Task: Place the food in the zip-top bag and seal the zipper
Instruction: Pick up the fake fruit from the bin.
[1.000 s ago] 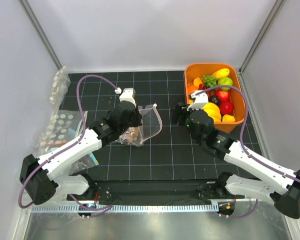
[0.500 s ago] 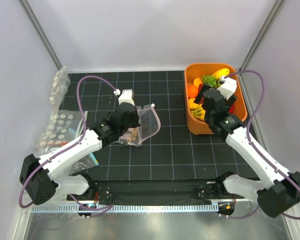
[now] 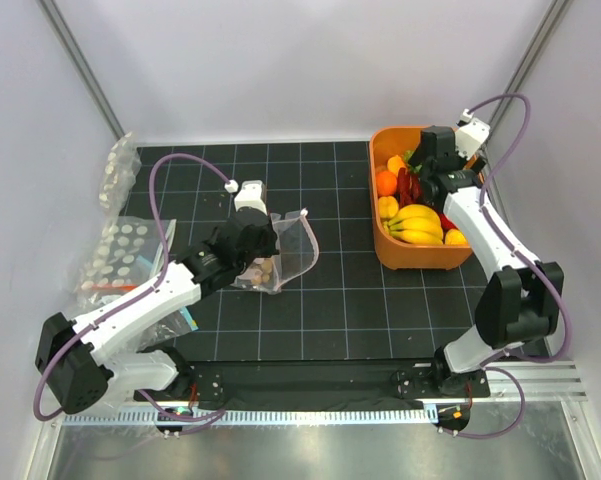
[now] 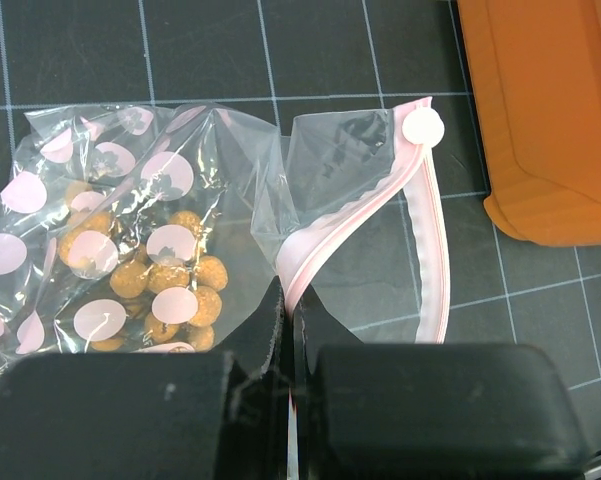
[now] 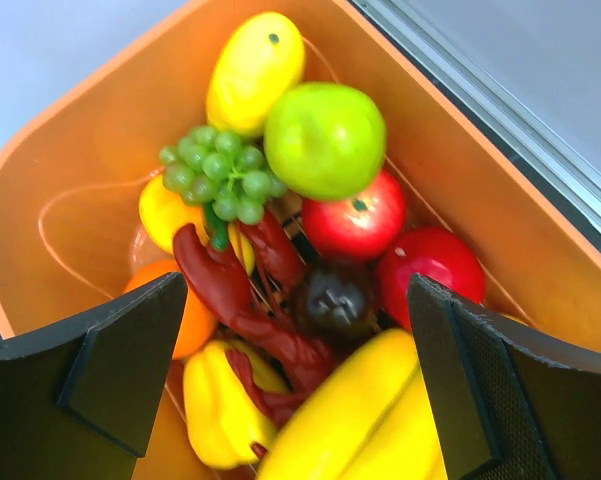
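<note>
The clear zip-top bag [image 3: 290, 248] with pale pink dots lies on the black mat, with a brown nut-like cluster [image 4: 150, 285] inside. My left gripper [image 4: 288, 300] is shut on its pink zipper [image 4: 425, 240] rim, and the mouth gapes to the right. In the top view this gripper [image 3: 252, 240] sits over the bag's left part. My right gripper [image 5: 298, 330] is open and empty, above the food in the tub: bananas [image 5: 380, 420], a green apple [image 5: 325, 138], grapes [image 5: 215, 180], red fruits [image 5: 358, 222], a dark red piece [image 5: 245, 300] and a yellow pepper [image 5: 215, 410].
The orange tub [image 3: 410, 258] stands at the back right against the right wall, and its corner shows in the left wrist view [image 4: 550, 120]. Clear bags with bold white dots [image 3: 120, 250] lie at the left edge, with another [image 3: 115, 175] behind them.
My right arm has swung from the tub's left side across toward its back right corner, and now points into it at a slant. My left gripper and the bag have barely moved.
</note>
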